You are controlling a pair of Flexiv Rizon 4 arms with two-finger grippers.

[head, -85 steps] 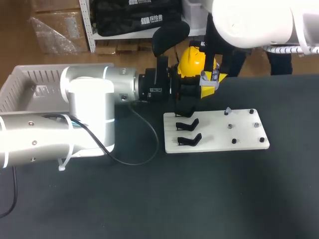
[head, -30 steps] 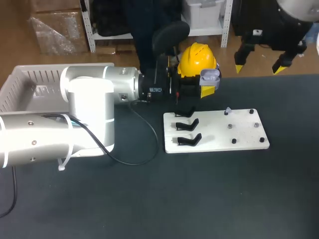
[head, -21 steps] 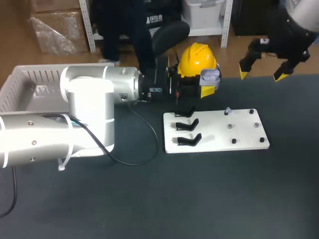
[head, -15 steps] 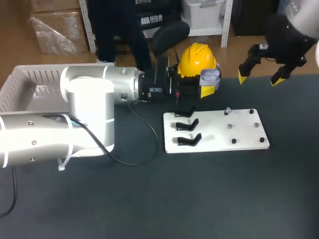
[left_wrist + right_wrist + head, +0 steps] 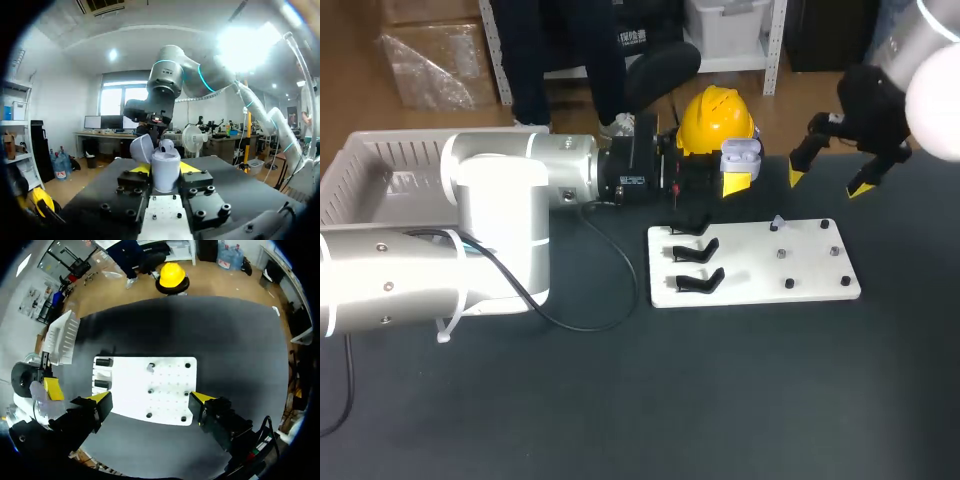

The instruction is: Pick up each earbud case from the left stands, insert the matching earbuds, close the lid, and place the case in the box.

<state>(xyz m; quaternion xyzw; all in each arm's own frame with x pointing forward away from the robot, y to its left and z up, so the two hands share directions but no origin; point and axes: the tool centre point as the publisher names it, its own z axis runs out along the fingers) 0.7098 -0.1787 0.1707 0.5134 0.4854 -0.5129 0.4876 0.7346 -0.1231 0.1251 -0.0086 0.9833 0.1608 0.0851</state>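
Clamping the open-lidded earbud case (image 5: pixel 165 172), the left pincer (image 5: pixel 738 176) holds it upright; right pincer (image 5: pixel 150 398) gapes wide, empty.

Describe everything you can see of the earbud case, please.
The earbud case is small, rounded, pale lilac-grey, seemingly smooth plastic. Its hinged lid stands open, tilted back. It sits upright in the air, clamped from two sides by the left pincer. Something small and rounded shows in its opening, perhaps an earbud.

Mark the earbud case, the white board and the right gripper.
earbud case (image 5: pixel 740 153): head view, its visible middle.
white board (image 5: pixel 750 272): head view, bare middle.
right gripper (image 5: pixel 825 184): head view, midway between yellow tips.
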